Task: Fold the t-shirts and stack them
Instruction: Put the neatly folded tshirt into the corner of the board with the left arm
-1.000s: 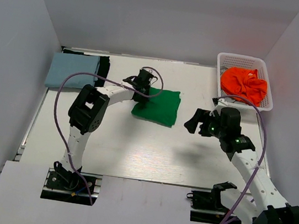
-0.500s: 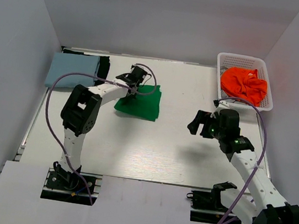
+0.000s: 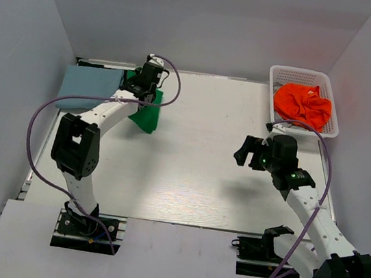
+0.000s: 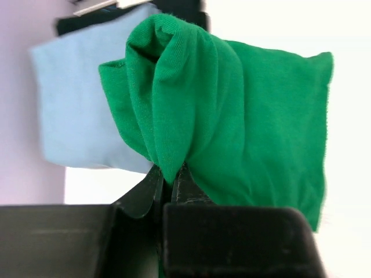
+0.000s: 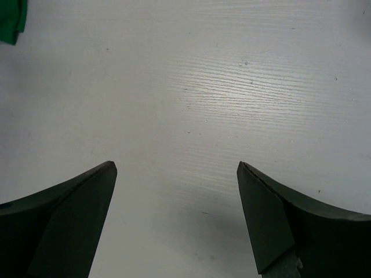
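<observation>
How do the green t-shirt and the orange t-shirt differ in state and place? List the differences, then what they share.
The green t-shirt is hanging bunched; the orange t-shirt is crumpled. The left tool pinches the green one; nothing touches the orange one. The green one is by the pale blue t-shirt, far left; the orange one sits in the white basket, far right. Both are plain bright cloth.
</observation>
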You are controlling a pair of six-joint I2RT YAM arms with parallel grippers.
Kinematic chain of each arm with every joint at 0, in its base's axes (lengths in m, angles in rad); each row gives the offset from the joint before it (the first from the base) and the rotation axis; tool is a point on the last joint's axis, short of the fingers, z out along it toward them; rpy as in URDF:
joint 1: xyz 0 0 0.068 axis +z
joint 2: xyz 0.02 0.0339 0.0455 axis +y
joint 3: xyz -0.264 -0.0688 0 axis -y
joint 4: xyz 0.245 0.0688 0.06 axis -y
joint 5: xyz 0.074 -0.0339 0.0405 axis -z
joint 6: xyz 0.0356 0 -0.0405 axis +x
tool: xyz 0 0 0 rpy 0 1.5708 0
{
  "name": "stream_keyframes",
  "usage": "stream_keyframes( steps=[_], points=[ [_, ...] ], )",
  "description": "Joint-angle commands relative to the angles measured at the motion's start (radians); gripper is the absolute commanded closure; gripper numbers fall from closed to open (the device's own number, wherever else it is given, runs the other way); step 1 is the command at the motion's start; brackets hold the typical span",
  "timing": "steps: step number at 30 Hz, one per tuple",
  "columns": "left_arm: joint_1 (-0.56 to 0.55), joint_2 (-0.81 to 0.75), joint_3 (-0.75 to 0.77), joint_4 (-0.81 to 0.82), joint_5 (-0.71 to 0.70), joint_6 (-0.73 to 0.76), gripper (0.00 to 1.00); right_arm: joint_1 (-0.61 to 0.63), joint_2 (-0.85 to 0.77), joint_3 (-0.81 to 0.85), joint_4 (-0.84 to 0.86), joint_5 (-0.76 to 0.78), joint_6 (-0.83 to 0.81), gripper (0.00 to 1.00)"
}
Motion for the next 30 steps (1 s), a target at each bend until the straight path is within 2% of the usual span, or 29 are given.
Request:
stream_keyframes(
  steps=[1, 15, 30],
  points=[
    [0.043, -0.072, 0.020, 0.065, -0.045, 0.135, 1.00, -0.003, 0.001, 0.035, 0.040, 0.025, -0.028, 0.10],
    [0.167, -0.092, 0.123, 0.107, 0.025, 0.294, 1.00, -0.006, 0.088, 0.074, 0.038, 0.002, -0.012, 0.10],
    [0.244, -0.121, 0.243, 0.071, 0.136, 0.284, 1.00, -0.001, 0.138, 0.097, 0.110, -0.144, 0.027, 0.10]
  ],
)
